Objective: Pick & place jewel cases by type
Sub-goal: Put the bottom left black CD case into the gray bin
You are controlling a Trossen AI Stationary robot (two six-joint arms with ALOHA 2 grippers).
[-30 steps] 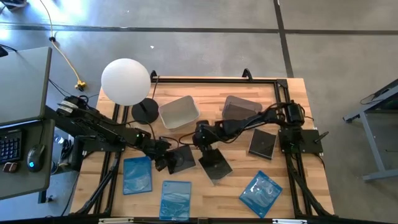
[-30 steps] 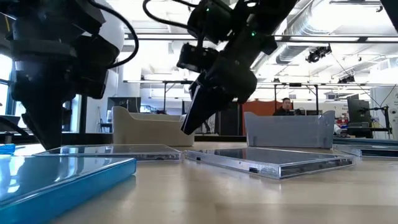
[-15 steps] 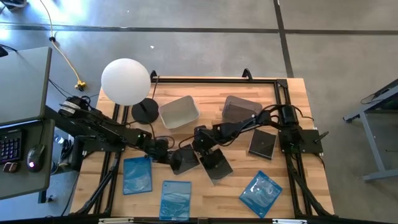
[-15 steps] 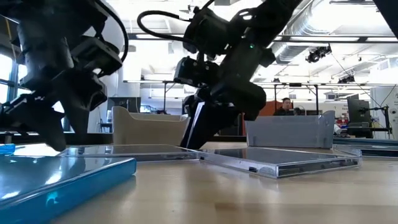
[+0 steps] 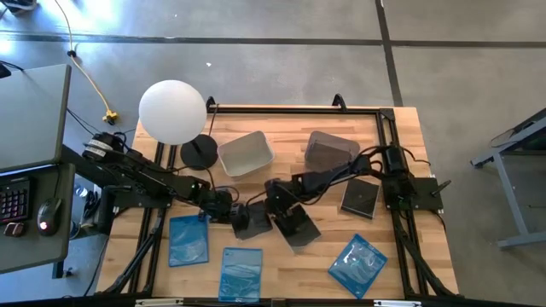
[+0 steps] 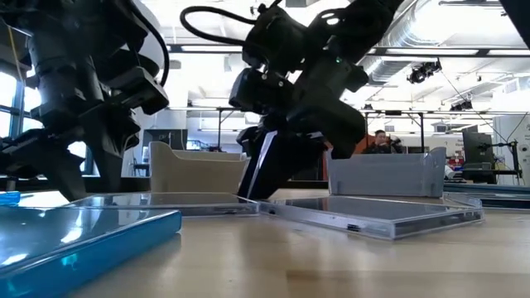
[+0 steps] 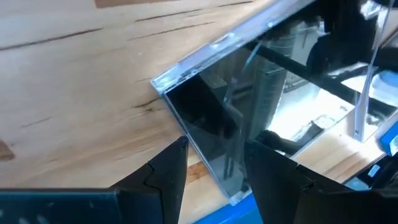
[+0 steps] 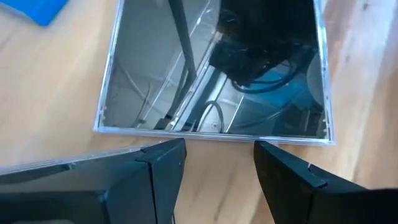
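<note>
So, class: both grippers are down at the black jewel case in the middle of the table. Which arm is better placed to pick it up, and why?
Left, probably. The left gripper is open with the edge of the black jewel case between its fingers. The right gripper is open too, but just short of that case's edge.

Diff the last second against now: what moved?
Both grippers closed in on the black case at table centre: left gripper slid right to its left edge, right gripper dropped toward its right edge. Both are open, nothing gripped. The case shifted slightly right. Blue cases and both tubs unchanged.
</note>
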